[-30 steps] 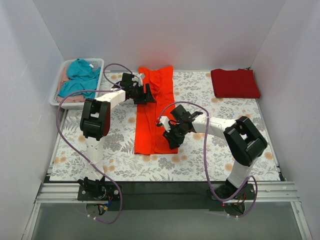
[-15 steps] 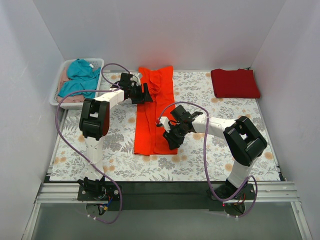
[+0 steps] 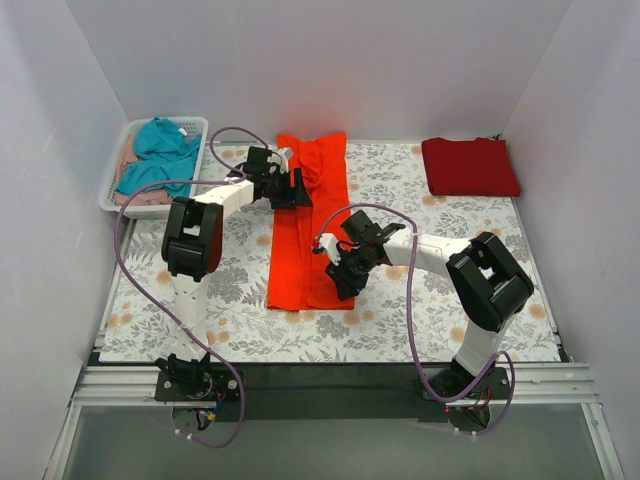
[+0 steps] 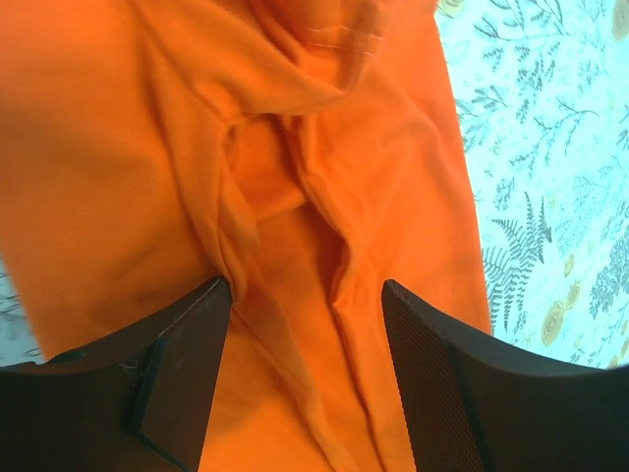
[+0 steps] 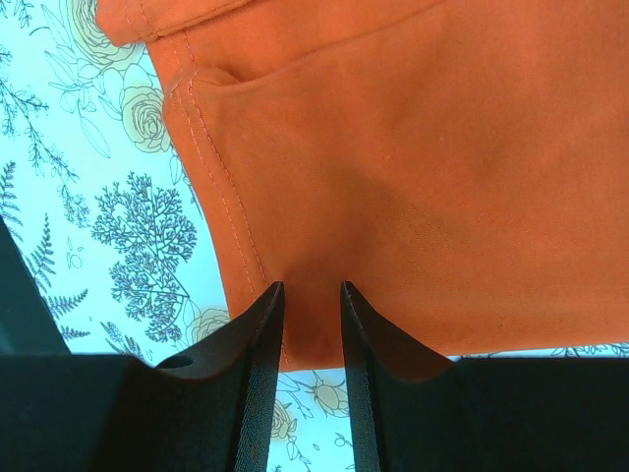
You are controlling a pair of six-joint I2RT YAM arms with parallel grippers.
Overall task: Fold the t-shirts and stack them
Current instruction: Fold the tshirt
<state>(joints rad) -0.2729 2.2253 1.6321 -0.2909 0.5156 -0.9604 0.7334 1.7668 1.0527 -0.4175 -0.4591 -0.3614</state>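
Note:
The orange-red t-shirt lies folded into a long narrow strip down the middle of the flowered table. My left gripper is open over its wrinkled upper part, with one finger on each side of a ridge of cloth. My right gripper is at the strip's lower right corner. Its jaws stand a narrow gap apart over the flat edge of the shirt. The crimson t-shirt lies folded at the back right, away from both grippers.
A white basket at the back left holds a teal garment and a pale pink one. White walls close in the table on three sides. The table's front edge is by the arm bases.
My left gripper shifted slightly left and back again over the shirt's top. The strip's lower end has slid a little to the left. The right gripper stays in place.

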